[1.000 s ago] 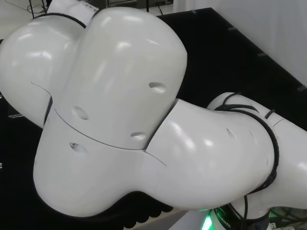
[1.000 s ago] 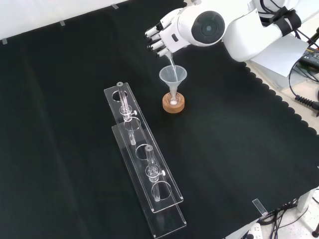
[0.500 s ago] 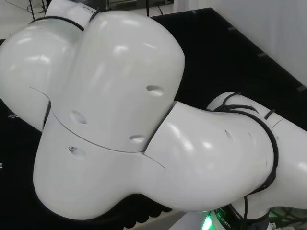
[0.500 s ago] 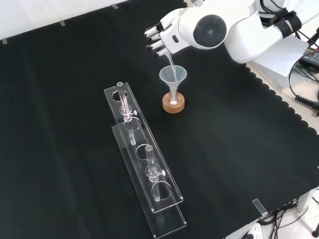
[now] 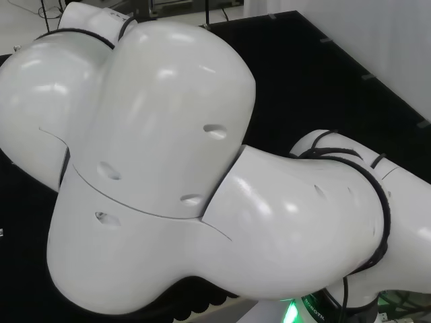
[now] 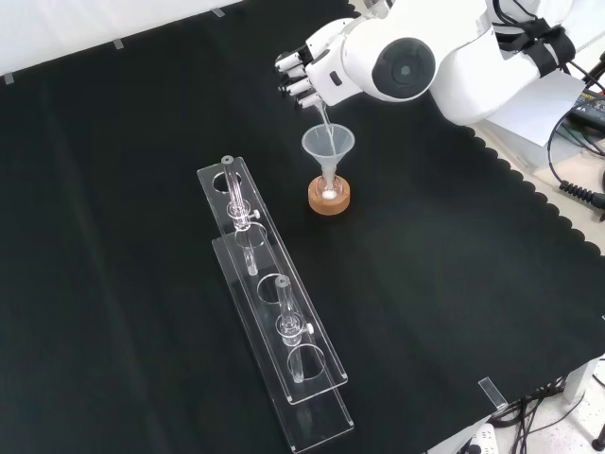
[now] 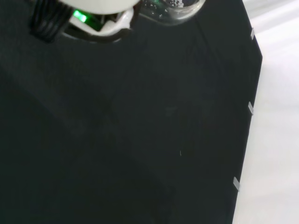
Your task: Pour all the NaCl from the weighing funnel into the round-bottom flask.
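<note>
In the front view the hand [image 6: 304, 72] hangs near the top of the cloth, fingers curled round a clear weighing funnel [image 6: 322, 115]. The weighing funnel is tipped steeply, its thin spout pointing down into a clear plastic funnel [image 6: 328, 146]. That funnel stands in the neck of the round-bottom flask [image 6: 329, 189], which rests on a cork ring [image 6: 330, 202]. A small white heap shows inside the flask. In the wrist view a clear glass piece with white grains [image 7: 174, 8] lies close to the palm.
A long clear acrylic rack [image 6: 274, 322] with glass tubes standing in it lies left of and nearer than the flask in the front view. The arm's white link [image 6: 408, 66] stands just right of the hand. The arm's links [image 5: 155, 168] block the head view.
The arm's link with the round grey cap has shifted slightly right in the front view. The hand and weighing funnel stay over the plastic funnel, barely moved.
</note>
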Motion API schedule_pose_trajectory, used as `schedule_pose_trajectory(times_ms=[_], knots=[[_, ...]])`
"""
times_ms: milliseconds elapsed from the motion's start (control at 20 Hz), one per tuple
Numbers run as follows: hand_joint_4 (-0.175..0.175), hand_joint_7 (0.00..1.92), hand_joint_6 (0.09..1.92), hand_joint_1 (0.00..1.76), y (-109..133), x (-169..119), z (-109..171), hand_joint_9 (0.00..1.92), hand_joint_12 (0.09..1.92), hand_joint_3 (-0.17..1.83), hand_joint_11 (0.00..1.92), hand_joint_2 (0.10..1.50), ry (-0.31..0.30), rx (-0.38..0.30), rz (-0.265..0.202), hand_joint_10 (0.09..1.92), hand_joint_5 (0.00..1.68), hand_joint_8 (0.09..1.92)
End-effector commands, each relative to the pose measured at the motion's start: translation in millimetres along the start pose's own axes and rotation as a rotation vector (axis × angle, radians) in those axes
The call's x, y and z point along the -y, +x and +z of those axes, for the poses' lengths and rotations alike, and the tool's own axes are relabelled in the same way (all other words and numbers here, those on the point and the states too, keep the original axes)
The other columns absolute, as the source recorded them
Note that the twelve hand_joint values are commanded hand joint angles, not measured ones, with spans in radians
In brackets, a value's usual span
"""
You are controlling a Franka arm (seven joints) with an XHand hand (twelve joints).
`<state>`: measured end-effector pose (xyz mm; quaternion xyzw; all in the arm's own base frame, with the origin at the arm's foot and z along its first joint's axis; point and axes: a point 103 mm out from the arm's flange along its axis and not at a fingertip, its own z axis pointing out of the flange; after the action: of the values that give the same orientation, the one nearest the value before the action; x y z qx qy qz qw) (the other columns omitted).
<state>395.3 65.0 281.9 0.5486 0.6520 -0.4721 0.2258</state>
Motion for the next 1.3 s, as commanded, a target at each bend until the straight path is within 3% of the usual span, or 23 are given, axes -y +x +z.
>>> schedule_pose_trajectory(times_ms=[50, 800, 1300], knots=[[0.175, 0.7, 1.09, 1.07, 0.9, -0.4, -0.6, 1.05, 1.13, 0.86, 0.76, 0.65, -0.003, 0.023, -0.004, 0.39, 1.09, 0.64], [0.175, 0.7, 1.09, 1.07, 2.7, 0.9, -6.1, 1.05, 1.13, 0.86, 0.76, 0.65, -0.011, 0.043, -0.001, 0.39, 1.09, 0.64], [0.175, 0.7, 1.09, 1.08, 1.9, 1.4, -8.3, 1.05, 1.13, 0.86, 0.76, 0.65, 0.001, 0.11, 0.0, 0.39, 1.09, 0.64]])
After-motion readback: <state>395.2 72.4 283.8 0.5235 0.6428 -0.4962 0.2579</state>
